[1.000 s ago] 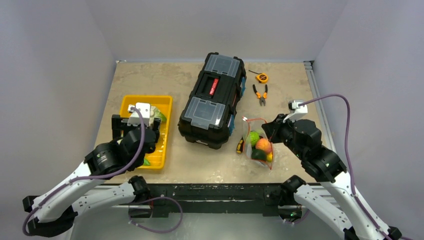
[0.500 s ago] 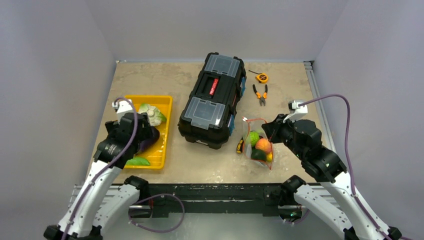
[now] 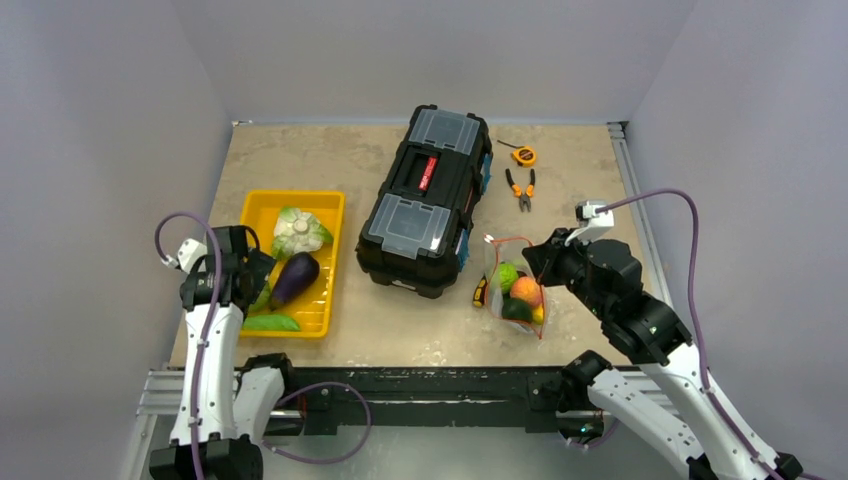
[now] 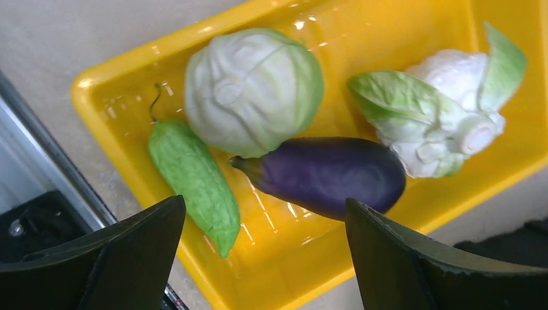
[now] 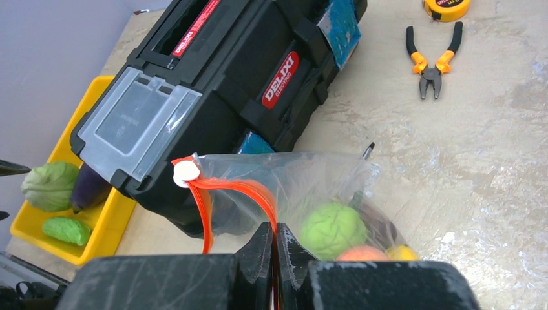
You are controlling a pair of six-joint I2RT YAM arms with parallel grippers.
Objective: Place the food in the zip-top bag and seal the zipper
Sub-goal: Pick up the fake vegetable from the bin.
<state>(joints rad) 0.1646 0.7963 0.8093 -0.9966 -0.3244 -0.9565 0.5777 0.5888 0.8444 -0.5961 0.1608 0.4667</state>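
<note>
The clear zip-top bag (image 3: pixel 515 285) stands open right of the toolbox, with green, orange and yellow food (image 5: pixel 333 229) inside. My right gripper (image 5: pixel 274 240) is shut on its red-orange zipper (image 5: pixel 232 187), holding the mouth up; the white slider (image 5: pixel 187 171) sits at the strip's left end. My left gripper (image 4: pixel 265 223) is open and empty above the yellow tray (image 4: pixel 271 271), near its front-left edge. In the tray lie a purple eggplant (image 4: pixel 333 174), green cabbage (image 4: pixel 252 90), white cauliflower (image 4: pixel 446 116) and a long green piece (image 4: pixel 194 174). The eggplant also shows from above (image 3: pixel 294 277).
A black toolbox (image 3: pixel 425 200) stands mid-table between tray and bag. Orange-handled pliers (image 3: pixel 520 188) and a yellow tape measure (image 3: pixel 524 155) lie behind the bag. A black-and-yellow screwdriver (image 3: pixel 480 291) lies beside the bag's left side.
My left arm has pulled back from over the tray to its left-front side, uncovering the eggplant and cauliflower. The right gripper and bag have not moved.
</note>
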